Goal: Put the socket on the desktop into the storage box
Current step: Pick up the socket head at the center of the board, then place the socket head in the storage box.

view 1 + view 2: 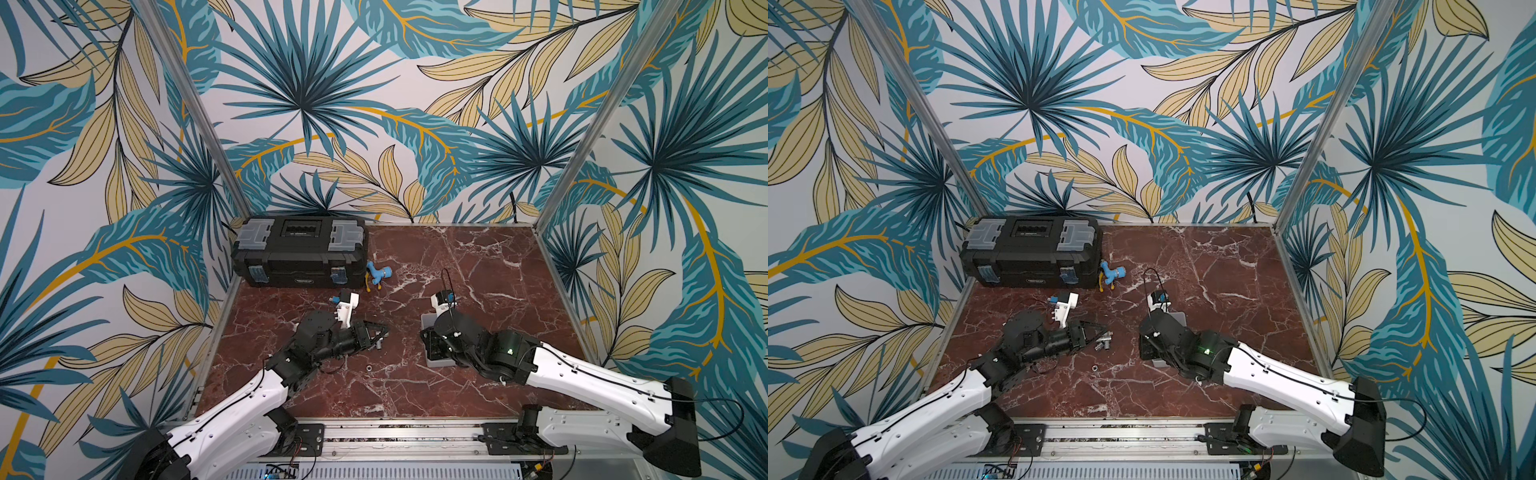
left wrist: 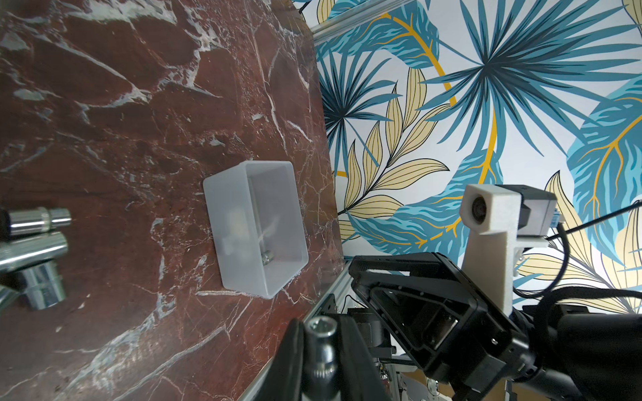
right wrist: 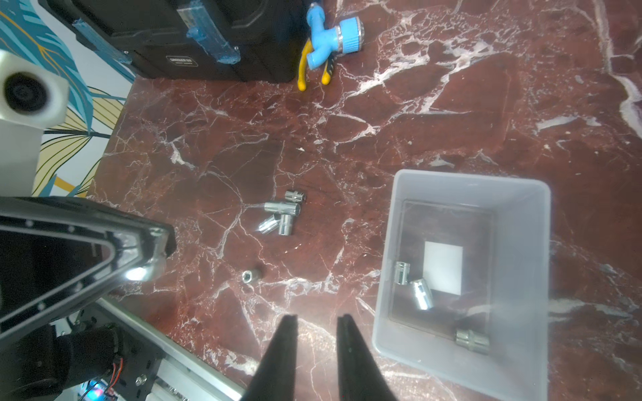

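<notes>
Left fingers (image 2: pixel 290 362) are clamped on a socket (image 2: pixel 321 342) and right fingers (image 3: pixel 279 354) stand slightly apart, empty, near the box (image 3: pixel 389 267) holding three sockets (image 3: pixel 422 294), so roughly a third seems done, with five more sockets (image 3: pixel 282 208) lying on the worktop (image 3: pixel 451 114).

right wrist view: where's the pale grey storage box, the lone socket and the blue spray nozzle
pale grey plastic storage box (image 3: pixel 451 190), right wrist view, bare inner wall
lone silver metal socket (image 3: pixel 250 276), right wrist view, open end
blue plastic spray nozzle (image 3: pixel 324 37), right wrist view, body
</notes>
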{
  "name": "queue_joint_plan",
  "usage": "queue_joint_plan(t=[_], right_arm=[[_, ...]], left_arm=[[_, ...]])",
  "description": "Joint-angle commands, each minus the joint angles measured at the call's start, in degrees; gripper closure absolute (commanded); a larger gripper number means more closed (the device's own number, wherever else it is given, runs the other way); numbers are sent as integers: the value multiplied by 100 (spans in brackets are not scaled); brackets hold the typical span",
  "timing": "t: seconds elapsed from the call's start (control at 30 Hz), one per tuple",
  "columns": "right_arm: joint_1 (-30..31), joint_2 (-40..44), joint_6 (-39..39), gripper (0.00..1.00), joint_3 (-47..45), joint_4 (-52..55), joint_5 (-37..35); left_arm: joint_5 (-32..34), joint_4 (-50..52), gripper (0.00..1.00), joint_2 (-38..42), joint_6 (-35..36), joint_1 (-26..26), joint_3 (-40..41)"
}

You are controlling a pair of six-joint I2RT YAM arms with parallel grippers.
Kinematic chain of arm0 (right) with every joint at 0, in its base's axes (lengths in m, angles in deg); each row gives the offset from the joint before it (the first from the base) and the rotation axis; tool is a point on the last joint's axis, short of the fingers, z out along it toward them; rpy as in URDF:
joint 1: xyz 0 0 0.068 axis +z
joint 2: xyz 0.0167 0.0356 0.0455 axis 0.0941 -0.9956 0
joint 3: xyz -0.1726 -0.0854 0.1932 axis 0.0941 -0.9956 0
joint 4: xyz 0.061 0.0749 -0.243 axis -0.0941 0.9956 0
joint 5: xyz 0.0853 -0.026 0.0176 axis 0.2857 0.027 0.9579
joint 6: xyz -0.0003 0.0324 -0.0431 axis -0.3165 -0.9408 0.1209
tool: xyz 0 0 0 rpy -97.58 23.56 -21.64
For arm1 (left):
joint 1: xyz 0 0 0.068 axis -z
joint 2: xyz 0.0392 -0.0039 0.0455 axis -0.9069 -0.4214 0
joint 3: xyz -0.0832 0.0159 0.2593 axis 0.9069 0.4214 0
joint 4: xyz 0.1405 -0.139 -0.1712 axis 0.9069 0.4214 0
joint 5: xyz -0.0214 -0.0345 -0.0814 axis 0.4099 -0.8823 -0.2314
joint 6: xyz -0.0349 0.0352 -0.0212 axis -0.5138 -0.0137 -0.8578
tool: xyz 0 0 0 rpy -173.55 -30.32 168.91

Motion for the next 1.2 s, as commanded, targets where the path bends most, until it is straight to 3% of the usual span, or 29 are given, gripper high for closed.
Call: queue_joint_plan(t=[0.0, 0.2, 0.43, 0.77, 0.93, 1.17], right_arm=[[19, 83, 62, 73, -98, 298, -552], [-102, -58, -241, 73, -25, 921, -1059], [-562, 123, -346, 72, -285, 998, -818], [-1031, 446, -92, 70, -444, 1033, -660], [-1044, 829, -107, 70, -587, 803, -531], [-1044, 1078, -333, 70, -661, 786, -197]], left_arm=[[-128, -276, 100, -43, -14, -20, -25], [-62, 172, 100, -42, 101, -11, -117], [91, 741, 100, -153, 502, 137, -498], [934, 385, 100, -1402, 947, 1316, -1216], [890, 507, 100, -1920, 1182, 1538, -1748], [1219, 450, 100, -2000, 1320, 1789, -1763]])
